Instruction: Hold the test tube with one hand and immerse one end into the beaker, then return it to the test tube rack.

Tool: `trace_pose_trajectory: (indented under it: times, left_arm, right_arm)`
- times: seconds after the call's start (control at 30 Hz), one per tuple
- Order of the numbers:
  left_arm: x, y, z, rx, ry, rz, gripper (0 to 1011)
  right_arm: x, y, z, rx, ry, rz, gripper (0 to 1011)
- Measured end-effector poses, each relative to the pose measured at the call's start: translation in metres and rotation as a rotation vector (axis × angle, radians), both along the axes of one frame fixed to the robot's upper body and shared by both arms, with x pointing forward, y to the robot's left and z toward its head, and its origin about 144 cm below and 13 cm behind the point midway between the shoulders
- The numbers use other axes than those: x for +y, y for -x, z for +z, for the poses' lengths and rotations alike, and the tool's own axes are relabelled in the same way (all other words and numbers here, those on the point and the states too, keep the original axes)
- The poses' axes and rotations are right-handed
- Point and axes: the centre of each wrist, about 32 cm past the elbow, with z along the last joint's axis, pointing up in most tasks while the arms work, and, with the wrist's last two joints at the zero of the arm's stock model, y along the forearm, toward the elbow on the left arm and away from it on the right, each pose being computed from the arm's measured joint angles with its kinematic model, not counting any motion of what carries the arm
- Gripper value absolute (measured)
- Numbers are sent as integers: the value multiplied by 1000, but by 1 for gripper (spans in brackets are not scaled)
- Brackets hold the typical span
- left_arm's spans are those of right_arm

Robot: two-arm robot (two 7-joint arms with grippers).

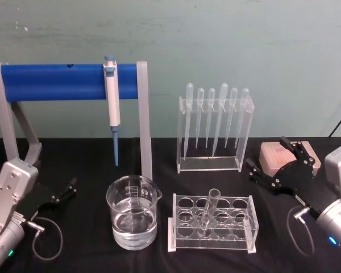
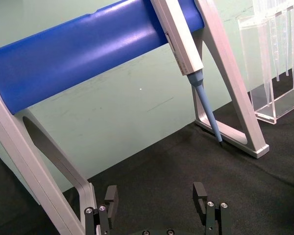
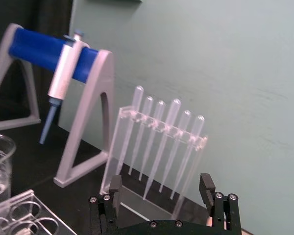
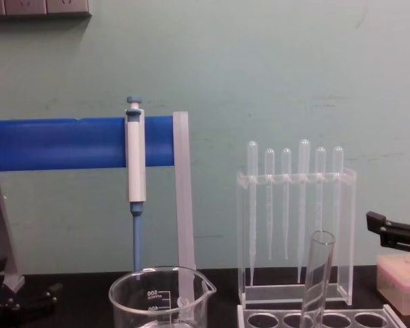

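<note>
Jaws of the right hand [image 1: 277, 165] spread wide, holding nothing, held at about 3 o'clock above the black table [image 1: 85, 250], aimed toward the middle. Seen the same in the right wrist view [image 3: 162, 188]: two black fingers well apart with only air between. Probably kept open so as to be ready to close around the tube. Jaws of the left hand [image 1: 66, 190] also spread and empty, parked low at 9 o'clock, out of the way.

Test tube [image 1: 208, 211] leaning in the clear rack [image 1: 238, 233] at about 5 o'clock, rim up, easy to grab from above. Beaker [image 1: 133, 213] with water just beside the rack, at 7 o'clock, near enough for a short dip. Nothing lifted yet, so task looks not begun
</note>
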Motion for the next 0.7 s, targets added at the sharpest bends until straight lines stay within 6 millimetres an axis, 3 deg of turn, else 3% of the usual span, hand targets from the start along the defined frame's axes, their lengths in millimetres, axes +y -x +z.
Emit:
trace_pose_trajectory:
  times: [0.43, 0.7]
  left_arm:
    - [0, 0, 0, 0, 0, 0, 1000]
    - [0, 0, 0, 0, 0, 0, 1000]
  right_arm:
    - [0, -5, -15, 20, -20, -44, 1002]
    - [1, -5, -14, 18, -19, -44, 1002]
